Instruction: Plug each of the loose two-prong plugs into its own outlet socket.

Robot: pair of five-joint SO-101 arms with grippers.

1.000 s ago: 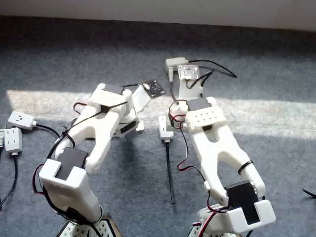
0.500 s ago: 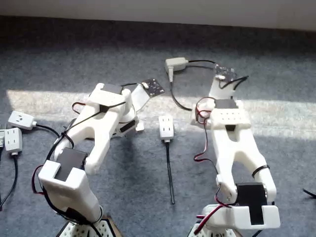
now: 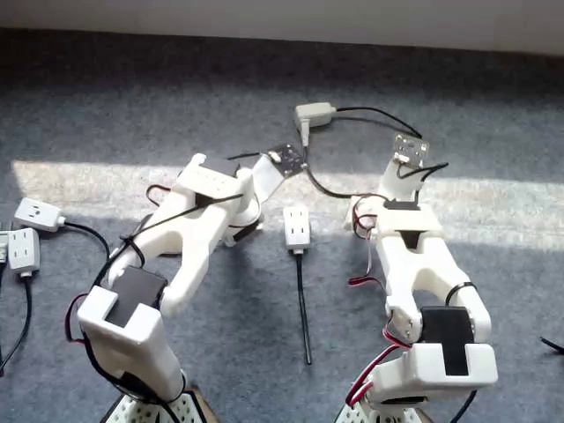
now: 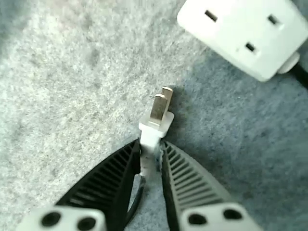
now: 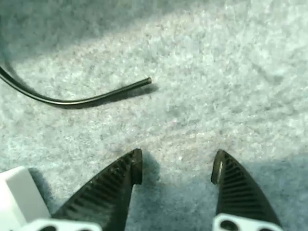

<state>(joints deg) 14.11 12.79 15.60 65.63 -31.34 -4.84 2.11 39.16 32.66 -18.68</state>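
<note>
My arms work over a grey carpet (image 3: 493, 106) crossed by a bright band of sunlight. A pale wall (image 3: 282, 16) runs along its far edge.

My left pincer (image 4: 151, 150) is pinching the white two-prong plug (image 4: 157, 122) by its body. The two metal prongs stick out past my fingertips. They point toward a white outlet socket (image 4: 243, 33) that lies flat on the carpet with its slots facing up, near the prongs but apart from them. From above, that socket sits about mid-carpet between my two arms, and its black cord (image 3: 302, 308) runs back toward the near edge.

My right pincer (image 5: 176, 166) is spread wide with bare carpet between the fingers. The cut end of a black cable (image 5: 96, 98) lies on the carpet beyond them, well apart.

Another white plug (image 3: 315, 115) lies toward the far edge on a black lead. Two more white sockets (image 3: 37, 214) sit side by side at the carpet's left edge.
</note>
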